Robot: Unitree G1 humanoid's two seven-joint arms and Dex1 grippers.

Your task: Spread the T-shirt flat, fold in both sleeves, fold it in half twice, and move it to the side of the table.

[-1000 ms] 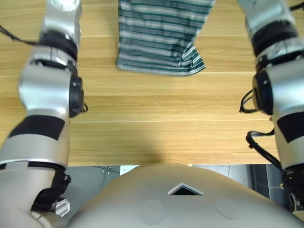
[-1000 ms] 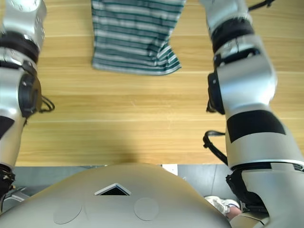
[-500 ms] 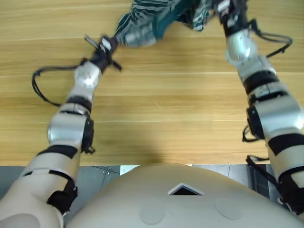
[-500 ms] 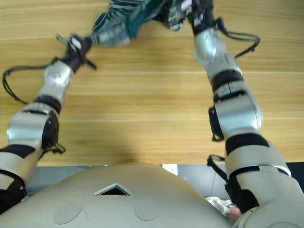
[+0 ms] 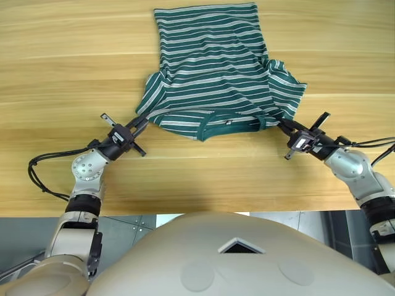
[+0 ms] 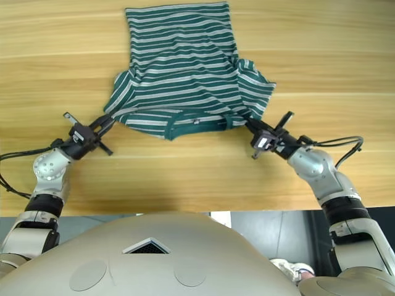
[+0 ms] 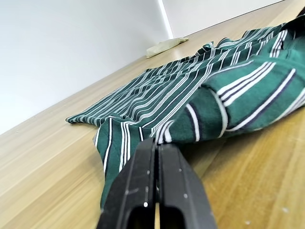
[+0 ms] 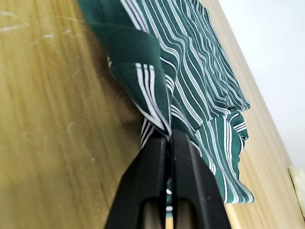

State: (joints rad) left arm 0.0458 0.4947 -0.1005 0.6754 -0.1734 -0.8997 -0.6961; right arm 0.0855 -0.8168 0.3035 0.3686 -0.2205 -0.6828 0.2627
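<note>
A green T-shirt (image 5: 213, 68) with white stripes lies on the wooden table (image 5: 197, 176), collar toward me and hem at the far side. Its body is mostly flat. The right sleeve (image 5: 287, 89) is crumpled and the left sleeve (image 5: 153, 94) is bunched against the body. My left gripper (image 5: 141, 122) is shut on the shirt's left shoulder corner, low over the table; the left wrist view shows that gripper (image 7: 156, 145) pinching the fabric. My right gripper (image 5: 281, 125) is shut on the right shoulder corner; the right wrist view shows that gripper (image 8: 168, 136) clamping a fold of striped cloth.
Bare wood runs between the collar and the table's near edge (image 5: 197, 213), and on both sides of the shirt. A small pale object (image 7: 167, 45) lies far off on the table near a white wall.
One second ago the shirt hung lifted between my raised arms. Both arms have drawn back and come down, and the shirt now lies spread on the table with both grippers low near me.
</note>
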